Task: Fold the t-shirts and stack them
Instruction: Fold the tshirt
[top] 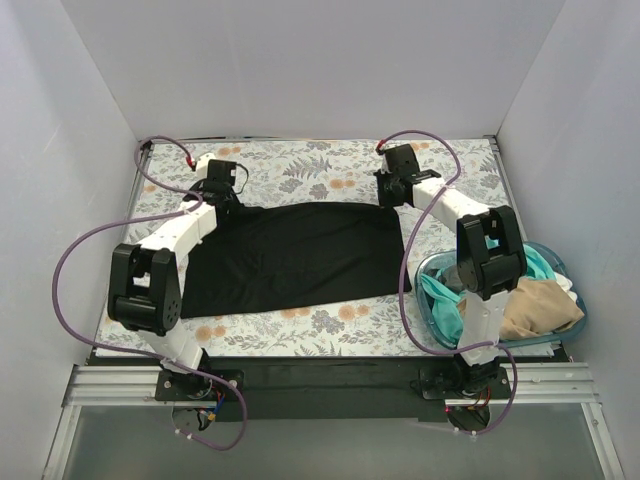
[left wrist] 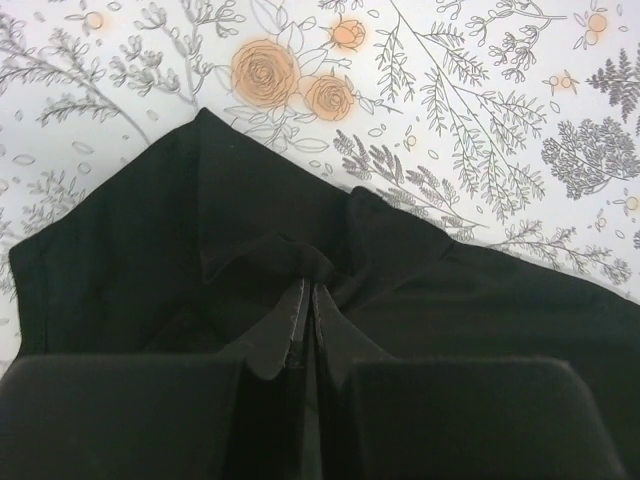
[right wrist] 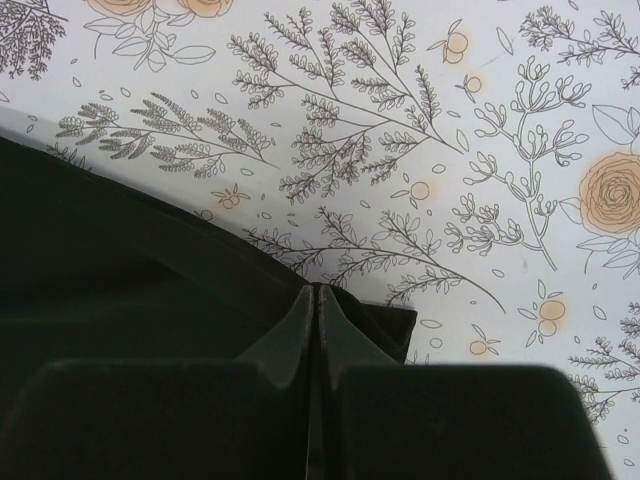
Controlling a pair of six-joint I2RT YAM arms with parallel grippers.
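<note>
A black t-shirt (top: 295,255) lies spread flat in the middle of the floral cloth. My left gripper (top: 222,196) is shut on its far left corner; in the left wrist view the cloth (left wrist: 150,270) bunches at my gripper (left wrist: 308,282). My right gripper (top: 392,196) is shut on the far right corner; in the right wrist view the black edge (right wrist: 120,280) pinches at my gripper (right wrist: 317,290). Teal (top: 440,300), tan (top: 535,305) and white (top: 566,283) shirts lie crumpled in the blue tub (top: 575,325) at the right.
The floral table cover (top: 330,165) shows beyond the shirt's far edge and along the near edge (top: 300,325). White walls close in the back and both sides. Purple cables loop beside each arm.
</note>
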